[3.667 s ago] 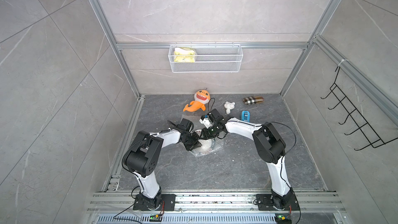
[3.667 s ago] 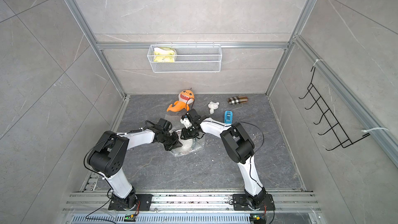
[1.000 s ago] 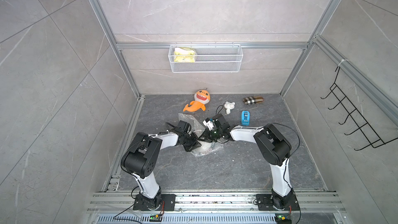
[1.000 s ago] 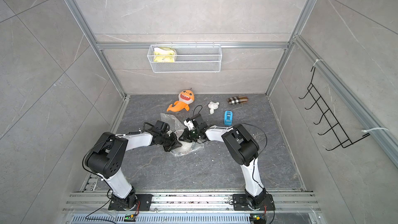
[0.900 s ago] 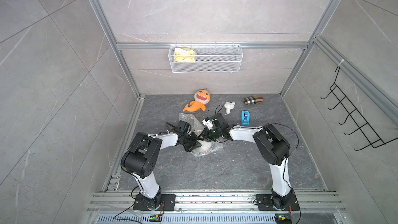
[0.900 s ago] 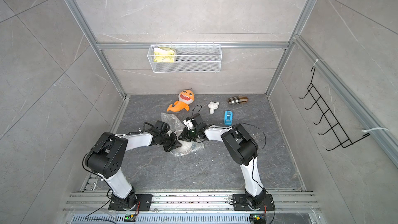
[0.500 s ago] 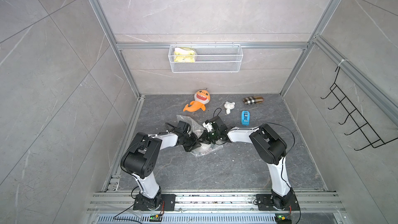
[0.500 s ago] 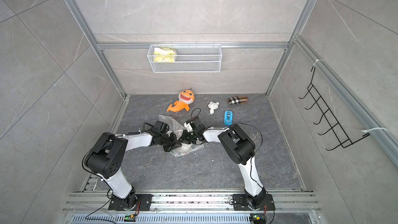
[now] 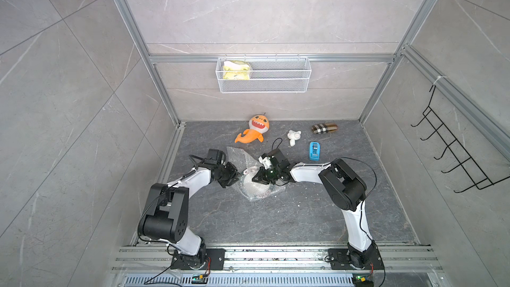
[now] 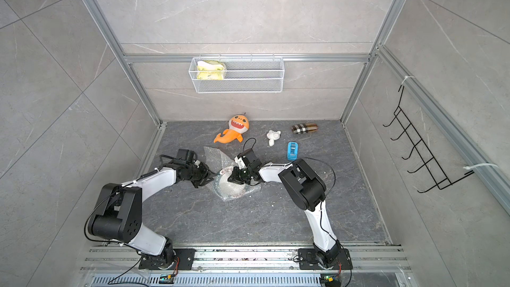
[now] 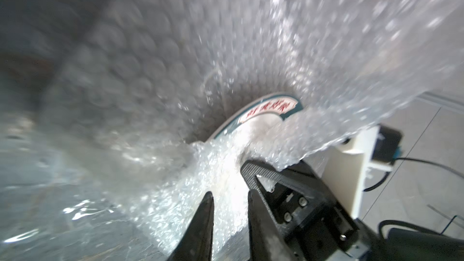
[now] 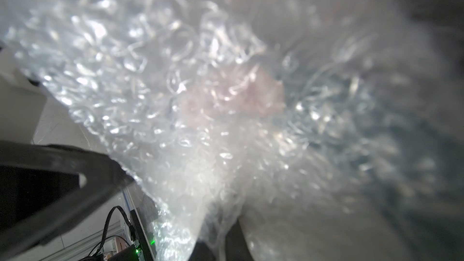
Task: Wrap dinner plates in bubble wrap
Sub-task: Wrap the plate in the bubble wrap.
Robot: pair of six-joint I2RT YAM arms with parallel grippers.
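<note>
The dinner plate (image 9: pixel 255 189) lies on the grey floor between both arms, mostly under crinkly bubble wrap (image 9: pixel 238 158). In a top view a bit of its rim (image 10: pixel 222 172) shows bare. The left wrist view shows the dark rim band with red marks (image 11: pixel 271 107) poking out of the bubble wrap (image 11: pixel 226 46). My left gripper (image 11: pixel 229 197) sits at the plate's left edge, jaws apart, nothing between them. My right gripper (image 12: pixel 221 244) is shut on a fold of bubble wrap (image 12: pixel 175 84) over the plate, close to the left gripper (image 9: pixel 234 176).
Behind the plate lie an orange shark plush (image 9: pixel 255 129), a small white toy (image 9: pixel 294 137), a blue tape dispenser (image 9: pixel 314 151) and a plaid case (image 9: pixel 324 128). A wire basket (image 9: pixel 263 74) hangs on the back wall, a hook rack (image 9: pixel 452 155) on the right wall.
My left gripper has opened and let go of the wrap. My right gripper has kept its fold of wrap over the plate, about where it was.
</note>
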